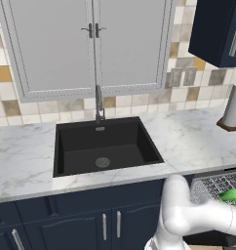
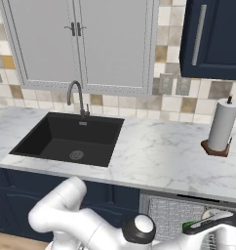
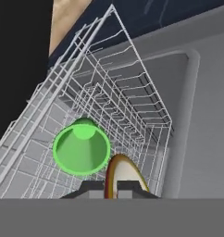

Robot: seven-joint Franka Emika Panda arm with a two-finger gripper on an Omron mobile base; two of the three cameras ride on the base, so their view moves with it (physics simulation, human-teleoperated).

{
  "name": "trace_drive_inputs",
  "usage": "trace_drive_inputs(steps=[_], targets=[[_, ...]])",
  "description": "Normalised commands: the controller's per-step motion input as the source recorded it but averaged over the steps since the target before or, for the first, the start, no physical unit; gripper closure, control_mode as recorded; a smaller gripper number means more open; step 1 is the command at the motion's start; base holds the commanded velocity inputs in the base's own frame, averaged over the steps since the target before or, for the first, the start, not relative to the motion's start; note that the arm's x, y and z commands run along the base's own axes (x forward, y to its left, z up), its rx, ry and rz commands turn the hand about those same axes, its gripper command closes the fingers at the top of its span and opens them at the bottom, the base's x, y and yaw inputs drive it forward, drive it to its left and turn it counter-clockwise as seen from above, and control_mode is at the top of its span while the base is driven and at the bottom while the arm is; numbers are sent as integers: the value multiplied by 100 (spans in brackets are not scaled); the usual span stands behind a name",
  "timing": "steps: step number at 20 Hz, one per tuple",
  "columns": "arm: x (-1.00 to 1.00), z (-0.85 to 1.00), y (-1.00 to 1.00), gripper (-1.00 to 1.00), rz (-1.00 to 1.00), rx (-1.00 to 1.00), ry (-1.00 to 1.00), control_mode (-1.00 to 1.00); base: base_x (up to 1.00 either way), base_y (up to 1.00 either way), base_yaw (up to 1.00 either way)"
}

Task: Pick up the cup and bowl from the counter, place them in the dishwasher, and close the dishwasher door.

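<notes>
Two task pieces sit inside the dishwasher's wire rack [image 3: 132, 92]: the green cup [image 3: 81, 149], lying with its open mouth toward the hand camera, and the cream bowl [image 3: 125, 173], standing on edge just beside it, with its rim close against the cup's right side. In the hand view the gripper [image 3: 117, 190] shows as a dark band at the bottom edge, straddling the bowl's lower rim; whether its fingers are pressing the bowl or spread off it cannot be told. The rack's thin wires rise steeply on the cup's left and the grey inner wall of the dishwasher [image 3: 202, 129] stands close on the bowl's right, so the room around both pieces is narrow. From the left base view the cup [image 1: 230, 195] shows at the right edge, over the rack under the lip of the counter [image 1: 188, 136]. From the right base view the arm reaches low across the rack [image 2: 168, 215], below the counter edge. The marble worktop holds a black sink [image 2: 71, 139] and, well apart, a paper-towel roll [image 2: 222, 124].
</notes>
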Motion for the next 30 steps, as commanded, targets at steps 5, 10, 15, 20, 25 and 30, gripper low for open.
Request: trace_drive_inputs(steps=[5, 10, 15, 20, 25, 30], targets=[[0, -99, 0, 100, 15, -8, -8, -100, 0, 0, 0], [0, -99, 0, 100, 14, -2, -3, -100, 0, 0, 0], [0, -86, 0, 100, 14, -2, -7, -100, 0, 0, 0], [-8, -76, 0, -100, 14, -1, -9, -100, 0, 0, 0], [-55, -1, -4, -100, 10, 0, -20, -100, 0, 0, 0], [-83, 41, -4, -100, 11, 0, -29, -100, 0, 0, 0]])
